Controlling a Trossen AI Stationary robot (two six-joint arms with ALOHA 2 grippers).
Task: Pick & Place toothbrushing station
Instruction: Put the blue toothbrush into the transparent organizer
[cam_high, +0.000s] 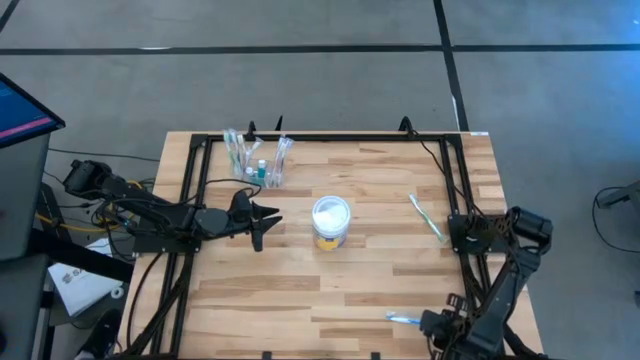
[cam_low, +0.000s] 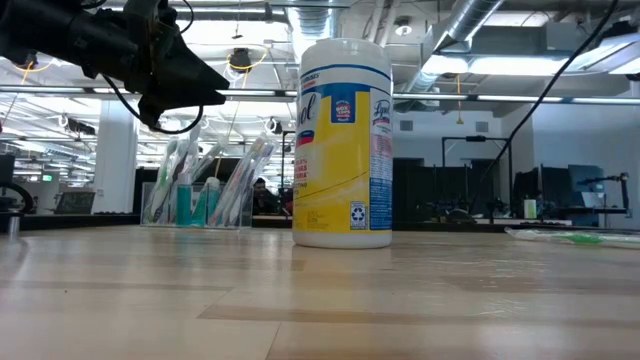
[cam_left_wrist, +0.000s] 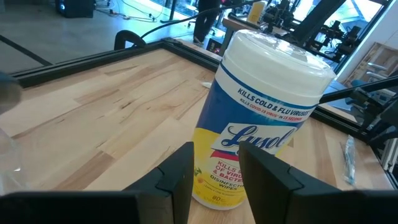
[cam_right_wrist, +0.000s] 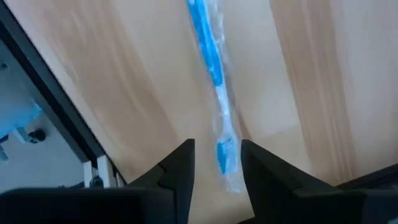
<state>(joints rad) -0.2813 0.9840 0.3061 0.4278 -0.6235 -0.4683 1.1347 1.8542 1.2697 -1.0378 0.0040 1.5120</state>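
Bench (cam_high: 400, 260) wide, station waiting at its far left edge.
Wipes tub (cam_high: 331, 221) stands mid-bench; my left gripper (cam_high: 262, 225) hovers beside it, jaws apart and empty. The toothbrushing station (cam_high: 258, 160) — clear, thin-walled plastic, I judge light, stiff, slippery and easy to tip — wants a hold low on one upright cup. My right gripper (cam_right_wrist: 216, 163) hangs near me, jaws apart over a wrapped blue toothbrush (cam_right_wrist: 213, 74).
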